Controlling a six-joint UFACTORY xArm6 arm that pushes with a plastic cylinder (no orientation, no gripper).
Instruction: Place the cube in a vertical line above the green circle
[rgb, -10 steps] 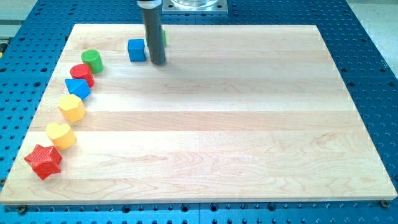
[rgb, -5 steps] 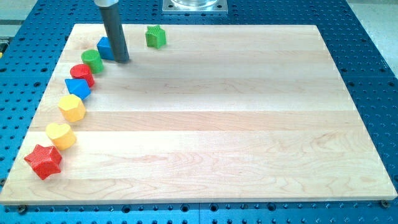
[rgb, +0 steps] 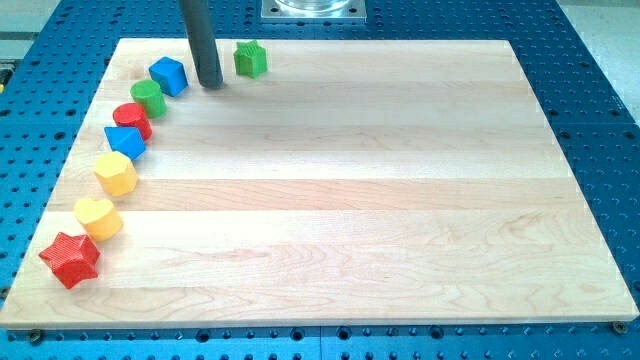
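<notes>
The blue cube sits near the board's top left, touching the upper right side of the green circle. It is rotated a little. My tip rests on the board just to the right of the cube, a small gap apart from it. The dark rod rises from the tip to the view's top edge.
A green star lies right of the rod near the top edge. Below the green circle a curved row runs down the left side: red circle, blue triangle, yellow hexagon, yellow heart, red star.
My tip pushed the blue cube left from the top middle until it met the green circle. It has since drawn back to the right, leaving the cube there.
</notes>
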